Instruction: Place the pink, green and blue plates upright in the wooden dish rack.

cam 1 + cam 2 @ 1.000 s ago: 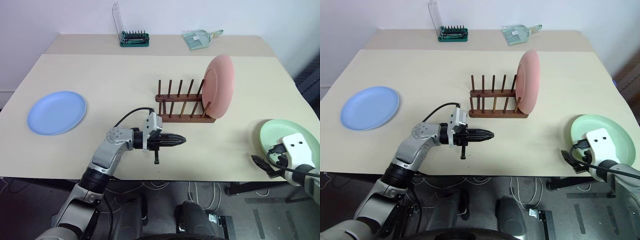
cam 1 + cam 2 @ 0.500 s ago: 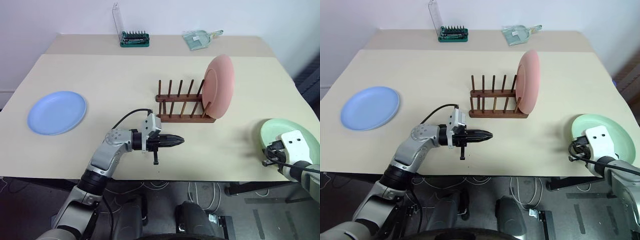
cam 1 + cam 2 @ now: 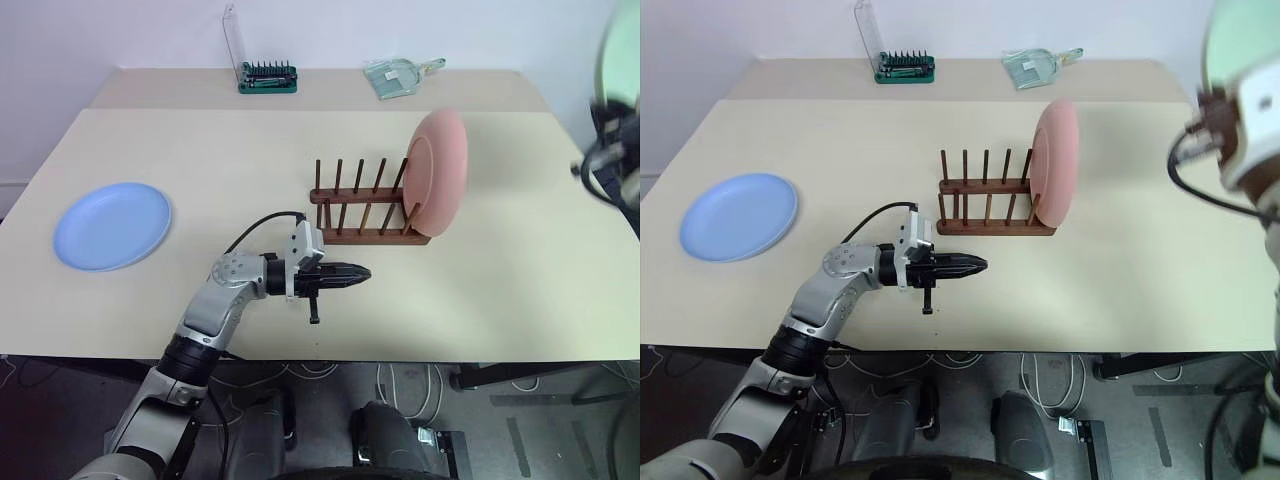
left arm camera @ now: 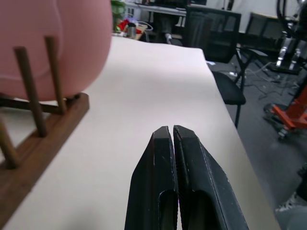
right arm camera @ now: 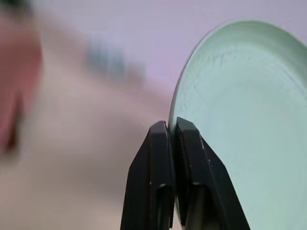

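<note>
plate (image 3: 438, 172) upright at rack's (image 3: 366, 212) right end, another plate (image 3: 111, 225) far left

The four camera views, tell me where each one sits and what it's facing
Left eye: head camera, looking down over the table; left arm and shut left claw show.
Right eye: its stereo twin; right claw holding the green plate aloft.
Left wrist: along its shut fingers toward the pink plate in the wooden dish rack.
Right wrist: along fingers clamping the green plate's rim.
Both eye views share rack, pink plate and blue plate.

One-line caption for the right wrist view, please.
Right tool shut on the rim of the green plate, held up on edge in the air.
</note>
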You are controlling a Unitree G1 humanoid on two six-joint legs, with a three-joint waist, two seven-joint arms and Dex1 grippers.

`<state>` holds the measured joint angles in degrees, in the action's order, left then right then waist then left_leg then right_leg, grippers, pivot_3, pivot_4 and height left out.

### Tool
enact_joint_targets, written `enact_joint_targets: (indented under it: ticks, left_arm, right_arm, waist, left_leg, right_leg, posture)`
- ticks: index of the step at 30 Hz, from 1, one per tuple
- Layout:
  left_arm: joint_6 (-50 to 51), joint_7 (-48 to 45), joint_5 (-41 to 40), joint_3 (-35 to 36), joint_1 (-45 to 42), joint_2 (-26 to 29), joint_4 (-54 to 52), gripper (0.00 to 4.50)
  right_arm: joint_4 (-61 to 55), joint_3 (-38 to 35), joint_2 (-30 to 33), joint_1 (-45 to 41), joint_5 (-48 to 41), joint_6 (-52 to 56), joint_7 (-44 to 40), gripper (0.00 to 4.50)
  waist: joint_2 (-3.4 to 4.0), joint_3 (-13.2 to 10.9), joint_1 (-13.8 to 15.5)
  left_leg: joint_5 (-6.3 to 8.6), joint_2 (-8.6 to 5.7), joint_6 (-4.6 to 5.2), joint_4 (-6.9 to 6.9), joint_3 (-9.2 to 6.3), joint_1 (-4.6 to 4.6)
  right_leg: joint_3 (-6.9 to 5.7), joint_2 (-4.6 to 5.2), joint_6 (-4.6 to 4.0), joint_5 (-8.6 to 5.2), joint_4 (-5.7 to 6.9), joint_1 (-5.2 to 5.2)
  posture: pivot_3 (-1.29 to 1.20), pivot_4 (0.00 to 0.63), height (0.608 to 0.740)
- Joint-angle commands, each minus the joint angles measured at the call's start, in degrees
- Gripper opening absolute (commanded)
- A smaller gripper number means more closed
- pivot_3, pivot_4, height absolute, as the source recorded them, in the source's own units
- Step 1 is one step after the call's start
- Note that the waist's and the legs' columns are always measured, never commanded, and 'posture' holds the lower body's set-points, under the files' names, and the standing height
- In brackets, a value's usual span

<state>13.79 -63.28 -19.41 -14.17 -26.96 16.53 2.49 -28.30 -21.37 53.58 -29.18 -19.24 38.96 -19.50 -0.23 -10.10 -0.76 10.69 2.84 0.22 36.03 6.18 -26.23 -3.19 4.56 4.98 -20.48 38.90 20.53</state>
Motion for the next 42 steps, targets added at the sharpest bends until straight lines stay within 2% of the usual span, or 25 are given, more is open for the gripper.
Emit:
enact_joint_targets:
  ticks: [1,4,10,15,27,42]
  left_arm:
    - [-1.97,1.51,-0.20,1.70,-0.33,-0.31,-0.34,0.09]
    - [-2.60,2.63,-0.09,2.72,0.24,0.25,-0.27,0.09]
    - [-2.77,4.55,-0.70,5.49,1.18,1.78,-0.01,0.09]
    - [-2.43,4.60,-1.22,6.86,1.86,3.25,-0.24,0.09]
    - [-0.66,5.10,-2.08,7.34,2.80,4.46,-2.77,0.09]
    - [-0.40,4.55,-2.31,7.17,2.80,5.09,-2.79,0.09]
  right_arm:
    - [-3.40,4.39,-3.67,-8.06,-4.86,-2.24,-2.59,0.03]
    - [-6.04,5.89,-10.48,-13.65,-15.68,1.08,-4.59,0.03]
    - [-5.42,4.41,-25.00,-15.75,-38.43,7.50,2.78,0.03]
    - [-0.51,4.99,-32.96,-11.91,-46.38,8.90,10.95,0.03]
    - [5.32,4.57,-37.34,-9.92,-56.93,7.63,19.68,0.03]
    - [10.62,3.17,-35.87,-5.58,-58.57,5.85,18.22,0.03]
  waist:
    - [-0.01,0.00,0.00]
    - [-0.01,-0.01,0.07]
    - [-0.05,-0.01,0.08]
    - [-0.06,0.00,0.01]
    - [-0.05,0.00,-0.17]
    - [-0.05,0.00,-0.07]
  left_leg:
    - [0.00,0.01,0.00,0.02,0.00,0.00]
    - [0.00,0.00,0.01,0.05,0.00,-0.02]
    - [0.02,0.01,0.06,0.08,-0.04,-0.07]
    - [0.07,0.00,0.15,0.10,-0.03,-0.06]
    - [0.07,0.02,0.15,0.05,0.00,-0.07]
    - [0.13,0.01,0.25,0.03,0.01,-0.07]
  right_leg:
    - [0.00,0.04,0.00,0.00,0.00,0.00]
    - [0.00,0.09,0.00,0.01,0.00,-0.02]
    - [-0.03,0.16,0.00,0.01,0.05,-0.02]
    - [-0.03,0.16,-0.01,0.01,0.14,0.00]
    - [-0.02,0.11,-0.01,0.01,0.19,0.08]
    - [-0.02,0.10,-0.01,0.01,0.18,0.09]
  posture:
    - [0.00,0.150,0.732]
    - [0.00,0.150,0.732]
    - [0.00,0.150,0.732]
    - [0.00,0.150,0.732]
    - [0.00,0.150,0.732]
    - [0.00,0.150,0.732]
